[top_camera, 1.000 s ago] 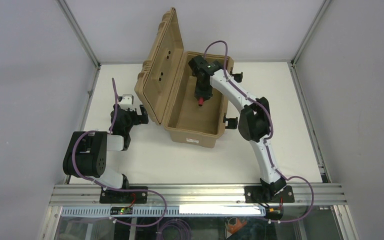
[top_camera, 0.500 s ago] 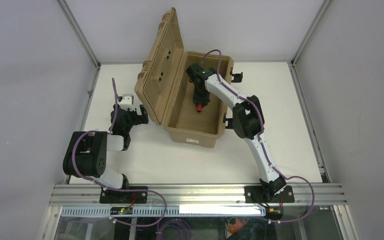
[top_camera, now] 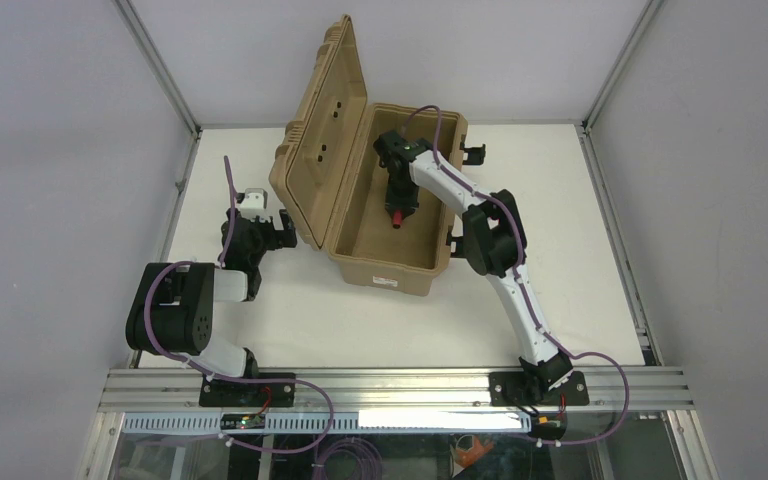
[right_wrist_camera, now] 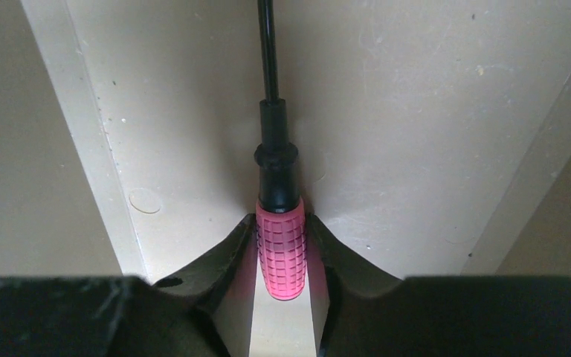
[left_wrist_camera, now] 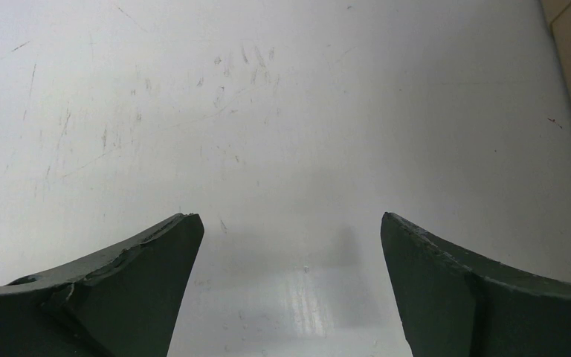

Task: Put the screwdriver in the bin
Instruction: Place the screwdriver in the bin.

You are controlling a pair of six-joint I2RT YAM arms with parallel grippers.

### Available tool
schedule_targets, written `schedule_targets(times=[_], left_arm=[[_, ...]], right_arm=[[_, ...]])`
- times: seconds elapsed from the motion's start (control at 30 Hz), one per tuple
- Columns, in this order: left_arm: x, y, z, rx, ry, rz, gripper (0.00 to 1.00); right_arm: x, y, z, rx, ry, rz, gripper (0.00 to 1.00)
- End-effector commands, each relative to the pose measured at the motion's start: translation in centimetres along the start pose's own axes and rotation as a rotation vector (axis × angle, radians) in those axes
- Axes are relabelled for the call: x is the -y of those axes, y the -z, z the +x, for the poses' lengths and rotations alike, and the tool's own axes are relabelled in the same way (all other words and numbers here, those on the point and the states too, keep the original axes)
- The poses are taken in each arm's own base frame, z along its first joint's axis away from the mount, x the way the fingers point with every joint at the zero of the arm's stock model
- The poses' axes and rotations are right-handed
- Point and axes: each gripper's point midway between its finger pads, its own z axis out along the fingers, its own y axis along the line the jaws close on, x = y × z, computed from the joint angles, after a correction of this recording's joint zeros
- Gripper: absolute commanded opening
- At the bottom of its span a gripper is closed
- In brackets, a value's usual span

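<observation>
One scuffed white table [left_wrist_camera: 268, 111] (grey walls [top_camera: 50, 130]), right tool [right_wrist_camera: 279, 227] gripping screwdriver [right_wrist_camera: 282, 260] inside bin [top_camera: 390, 272], left tool [left_wrist_camera: 288, 216] wide.

The screwdriver [right_wrist_camera: 281, 256] has a pink-red, grid-patterned handle and a black shaft, the bin [top_camera: 385, 268] is tan with black latches [top_camera: 474, 153], the table [top_camera: 580, 260] white, the arms [top_camera: 525, 310] white and black with purple cables [top_camera: 228, 190].

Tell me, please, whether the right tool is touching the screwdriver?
Touching. The right wrist view shows the right tool closed on the screwdriver, with both fingers pressed against its pink-red handle and no gap on either side.
</observation>
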Motion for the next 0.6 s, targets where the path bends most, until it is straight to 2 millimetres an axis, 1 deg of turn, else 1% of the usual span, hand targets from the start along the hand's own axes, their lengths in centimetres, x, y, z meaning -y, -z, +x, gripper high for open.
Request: schedule_targets(times=[0.0,0.13,0.2,0.27,0.57], left_arm=[[0.3,0.1,-1.9,0.063,0.01,0.021,0.99],[0.3,0.1,-1.9,0.063,0.01,0.021,0.99],[0.3,0.1,-1.9,0.063,0.01,0.02,0.99],[0.3,0.1,-1.9,0.063,0.01,0.02,0.99],[0.3,0.1,-1.9,0.063,0.01,0.021,0.99]], right_arm=[[-0.2,-0.5,-0.3,-0.001,-0.01,-0.023,0.34],[-0.3,-0.1,-0.6,0.004,-0.01,-0.032,0.4],[-0.4,0.5,-0.8,0.014,-0.009,-0.039,0.46],[-0.5,1.1,-1.1,0.025,-0.006,-0.044,0.49],[-1.0,6.2,-3.5,0.121,0.005,-0.095,0.6]])
